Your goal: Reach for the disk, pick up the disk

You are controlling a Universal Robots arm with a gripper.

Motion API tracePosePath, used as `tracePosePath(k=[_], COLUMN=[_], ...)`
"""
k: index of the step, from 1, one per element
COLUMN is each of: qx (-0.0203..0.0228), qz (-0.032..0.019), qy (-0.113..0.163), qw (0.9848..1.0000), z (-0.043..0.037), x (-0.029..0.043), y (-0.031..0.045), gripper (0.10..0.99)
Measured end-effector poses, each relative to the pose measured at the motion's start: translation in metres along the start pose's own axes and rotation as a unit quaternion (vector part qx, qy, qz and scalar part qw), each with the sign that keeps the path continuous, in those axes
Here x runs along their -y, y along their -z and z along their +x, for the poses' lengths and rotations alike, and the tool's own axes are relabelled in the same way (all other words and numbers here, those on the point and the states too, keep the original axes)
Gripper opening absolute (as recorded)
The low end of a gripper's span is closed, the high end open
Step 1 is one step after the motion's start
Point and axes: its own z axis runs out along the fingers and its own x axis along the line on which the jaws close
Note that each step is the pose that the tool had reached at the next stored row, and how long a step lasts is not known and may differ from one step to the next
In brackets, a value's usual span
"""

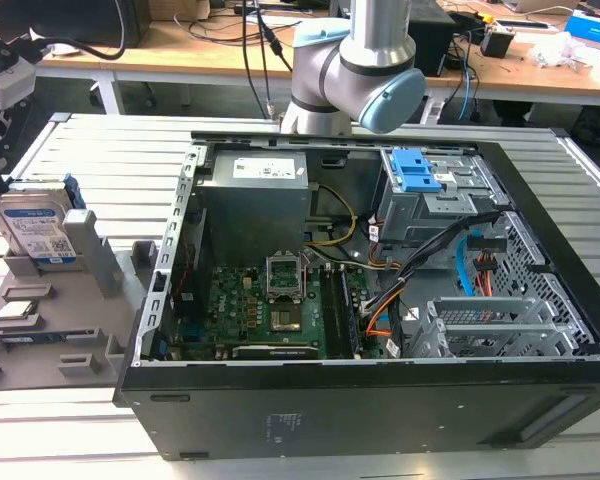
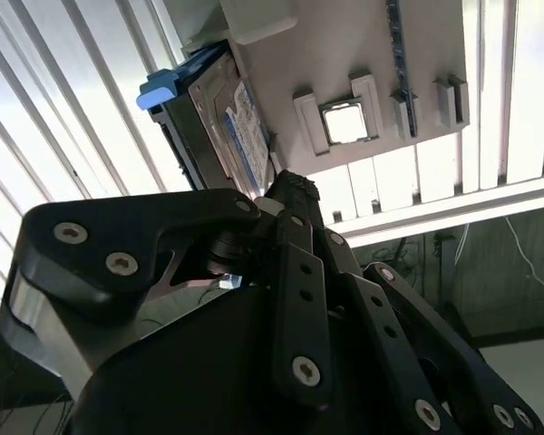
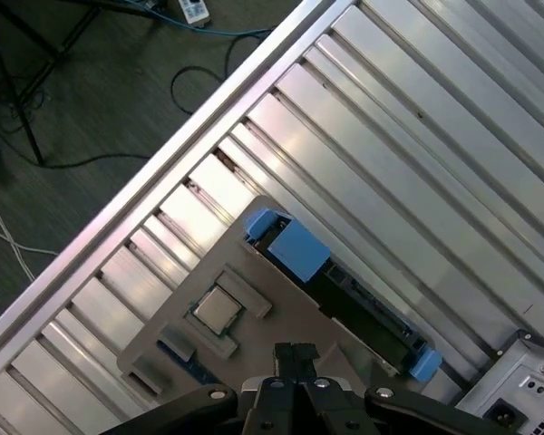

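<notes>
The disk stands upright on its edge in a slot of a grey holder, at the exterior view's left, with its white-and-blue label facing the camera and the blue rail along its edges; it is not lifted. Near it on the same holder lies a small square chip; the holder rests on the ribbed metal tabletop, just beside the open computer case. The gripper hovers close to the disk; in both wrist views its fingertips are pressed together with nothing between them, so it is clenched and empty, and it is beside the disk, not around it. I judge the reach as nearly done; the opening of the fingers, the grasp and the lift are left.
</notes>
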Motion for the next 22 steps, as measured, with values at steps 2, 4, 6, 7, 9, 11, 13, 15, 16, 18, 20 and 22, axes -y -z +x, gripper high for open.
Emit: tracePosePath(k=[2, 4, 6, 7, 9, 11, 13, 15, 16, 18, 20, 22], qx=[-0.0005, -0.0008, -0.0013, -0.0014, -0.0018, -0.0021, -0.0025, -0.0026, -0.0028, -0.0031, -0.0035, -0.0038], qz=[0.0000, 0.0000, 0.0000, 0.0000, 0.0000, 0.0000, 0.0000, 0.0000, 0.0000, 0.0000, 0.0000, 0.0000], qy=[0.014, 0.022, 0.035, 0.038, 0.046, 0.057, 0.064, 0.070, 0.074, 0.081, 0.091, 0.099], qw=[0.9999, 0.9998, 0.9994, 0.9993, 0.9989, 0.9984, 0.9979, 0.9975, 0.9972, 0.9967, 0.9959, 0.9950], z=[0.0000, 0.0000, 0.0000, 0.0000, 0.0000, 0.0000, 0.0000, 0.0000, 0.0000, 0.0000, 0.0000, 0.0000], x=[0.0000, 0.0000, 0.0000, 0.0001, 0.0001, 0.0000, 0.0000, 0.0000, 0.0000, 0.0000, 0.0000, 0.0000], y=[0.0000, 0.0000, 0.0000, 0.0000, 0.0000, 0.0000, 0.0000, 0.0000, 0.0000, 0.0000, 0.0000, 0.0000], gripper=[0.106, 0.106, 0.106, 0.106, 0.106, 0.106, 0.106, 0.106, 0.106, 0.106, 0.106, 0.106])
